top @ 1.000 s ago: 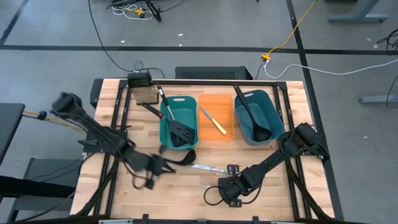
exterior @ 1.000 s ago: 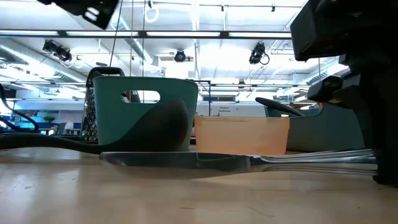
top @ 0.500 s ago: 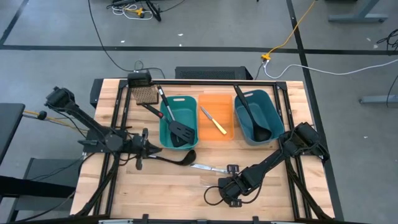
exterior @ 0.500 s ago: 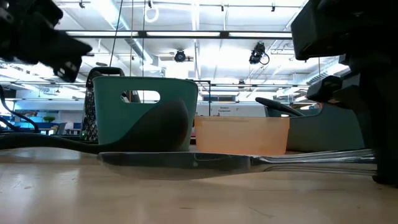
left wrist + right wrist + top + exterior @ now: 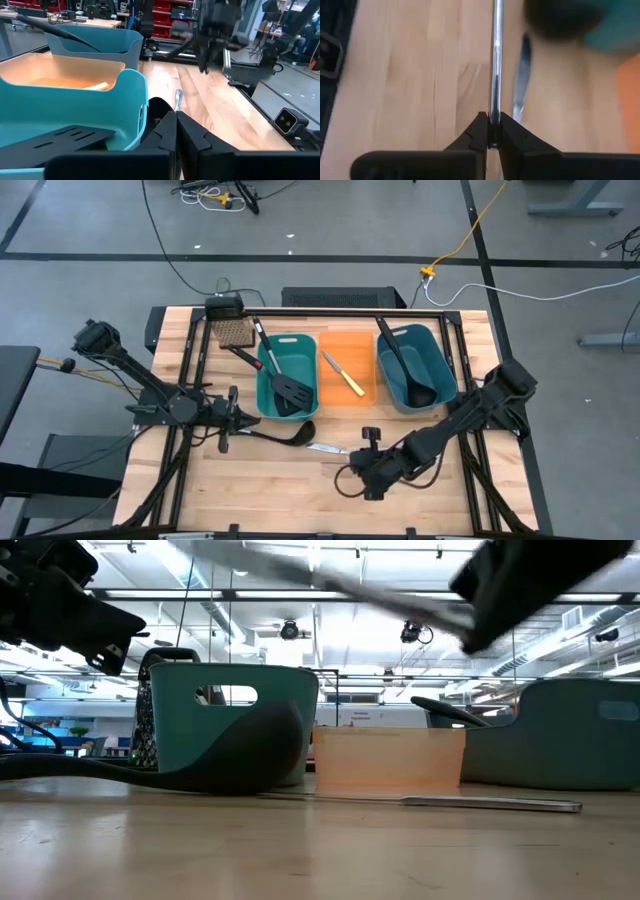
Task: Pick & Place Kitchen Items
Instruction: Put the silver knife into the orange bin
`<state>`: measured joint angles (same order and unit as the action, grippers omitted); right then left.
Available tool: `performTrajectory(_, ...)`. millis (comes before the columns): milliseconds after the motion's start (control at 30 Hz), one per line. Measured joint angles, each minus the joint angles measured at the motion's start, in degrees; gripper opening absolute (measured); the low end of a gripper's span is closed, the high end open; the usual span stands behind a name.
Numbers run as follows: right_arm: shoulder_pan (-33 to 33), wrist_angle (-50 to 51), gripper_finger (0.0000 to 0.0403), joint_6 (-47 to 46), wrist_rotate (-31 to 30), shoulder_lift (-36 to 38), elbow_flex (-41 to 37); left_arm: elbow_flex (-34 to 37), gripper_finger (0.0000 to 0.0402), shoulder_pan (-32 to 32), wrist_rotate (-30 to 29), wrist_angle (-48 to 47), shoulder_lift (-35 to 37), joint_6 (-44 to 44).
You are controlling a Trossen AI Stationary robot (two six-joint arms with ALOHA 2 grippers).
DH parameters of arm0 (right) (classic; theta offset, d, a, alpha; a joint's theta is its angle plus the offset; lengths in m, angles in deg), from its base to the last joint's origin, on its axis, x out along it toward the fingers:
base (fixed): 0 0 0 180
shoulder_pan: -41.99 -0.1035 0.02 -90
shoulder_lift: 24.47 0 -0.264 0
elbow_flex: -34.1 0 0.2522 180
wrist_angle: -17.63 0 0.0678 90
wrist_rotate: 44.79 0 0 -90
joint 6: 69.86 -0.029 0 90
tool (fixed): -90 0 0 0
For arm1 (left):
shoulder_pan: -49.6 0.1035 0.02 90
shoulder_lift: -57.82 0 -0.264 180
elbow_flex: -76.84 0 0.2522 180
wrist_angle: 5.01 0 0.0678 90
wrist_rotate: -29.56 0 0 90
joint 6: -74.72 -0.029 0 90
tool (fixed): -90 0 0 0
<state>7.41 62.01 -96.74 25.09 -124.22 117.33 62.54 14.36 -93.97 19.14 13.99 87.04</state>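
Note:
My right gripper hangs over the table's near middle, shut on a slim silver knife that shows as a blurred streak in the low view. A second silver knife lies flat on the table. A black ladle lies on the wood, its bowl beside the left teal bin. My left gripper is shut on nothing, raised over the ladle's handle end. My right gripper pinches one end of the knife between its two fingers. The fingers slant down from the table's right and lie at a steep angle to the knife, which sticks out ahead of them. The knife is lifted clear of the table.
The left teal bin holds black slotted spatulas. The orange bin holds a yellow-handled knife. The right teal bin holds a black ladle. A grater-like thing stands at the far left. Bare wood lies along the near edge.
My right gripper has risen with one silver knife, which has come off the table; the other knife stays flat. My left gripper has drawn back from the ladle toward the table's left edge, sunk a little and turned, then kept still. The ladle has stayed put.

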Motion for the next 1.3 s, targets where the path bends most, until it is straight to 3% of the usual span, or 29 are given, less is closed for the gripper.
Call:
performTrajectory(167, 0.2, -6.8, 0.0029, 5.6, -1.7, 6.9, -3.3, 0.0, 0.0011, 0.0, 0.2, 0.0, 0.0, -0.1)
performTrajectory(600, 2.6, -24.9, 0.0029, 11.8, -6.2, 33.2, -25.6, 0.0, 0.0013, 0.0, 0.2, 0.0, 0.0, -0.1)
performTrajectory(1000, 3.0, -31.5, 0.0029, 12.5, -13.3, 57.3, -45.3, 0.0, 0.0011, 0.0, 0.2, -0.1, 0.0, -0.1)
performTrajectory(1300, 2.9, -34.7, 0.0029, 11.2, -19.5, 67.1, -56.5, 0.0, 0.0015, 0.0, 0.2, -0.4, 0.0, -0.1)
